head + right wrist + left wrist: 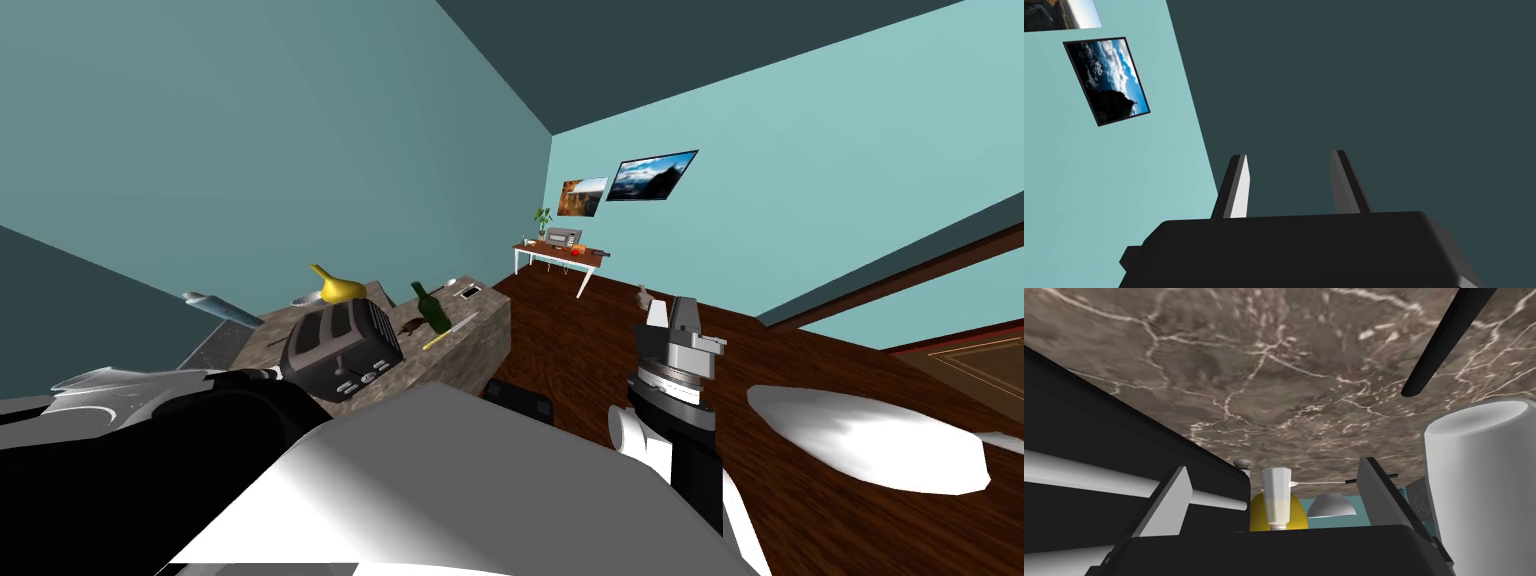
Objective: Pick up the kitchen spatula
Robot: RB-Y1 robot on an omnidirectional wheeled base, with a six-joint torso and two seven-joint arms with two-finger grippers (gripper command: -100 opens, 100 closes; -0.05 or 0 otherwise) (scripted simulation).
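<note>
My left gripper (1273, 464) hangs open just above the brown marbled counter (1264, 388), with nothing between its fingers. To one side of it a long black handle (1449, 338) lies on the counter, its head cut off by the picture's edge. Beyond the fingertips lies a thinner utensil (1344, 480) with a pale shaft and a black grip. I cannot tell which of the two is the spatula. My right gripper (685, 320) is raised over the wooden floor, away from the counter; its fingers (1241, 185) stand apart, holding nothing.
A black toaster (340, 350) stands close beside my left hand (1099, 438). Ahead are a white tapered bottle (1276, 498), a yellow gourd (1256, 515) and a grey bowl (1330, 506). A white cylinder (1479, 488) stands near the other finger. A green bottle (432, 308) and a yellow-handled knife (450, 330) lie farther along the counter.
</note>
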